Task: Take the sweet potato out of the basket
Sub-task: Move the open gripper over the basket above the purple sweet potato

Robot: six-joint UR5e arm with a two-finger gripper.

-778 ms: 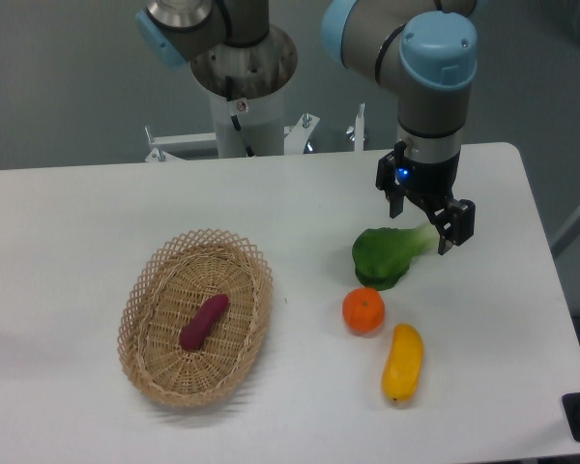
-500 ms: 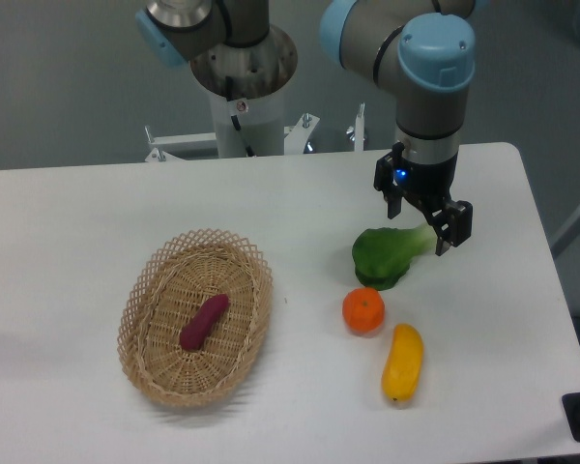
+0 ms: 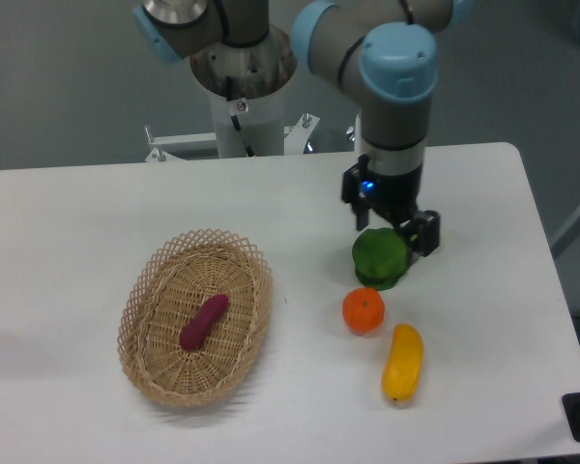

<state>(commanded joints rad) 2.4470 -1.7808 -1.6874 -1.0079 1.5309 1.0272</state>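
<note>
Approach is the step in hand: the gripper (image 3: 391, 217), open and empty at centre right, must travel left and descend to the sweet potato (image 3: 204, 321) lying in the basket (image 3: 137, 290) at lower left.

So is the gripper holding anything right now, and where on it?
Nothing held: the gripper hangs open over the green vegetable, while the sweet potato lies in the basket.

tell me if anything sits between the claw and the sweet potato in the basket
Nothing visible does. The claw hangs over the green vegetable, right of the basket. The table between them is bare, and the sweet potato lies alone and uncovered in the basket. The orange fruit and yellow vegetable lie off that line.
</note>
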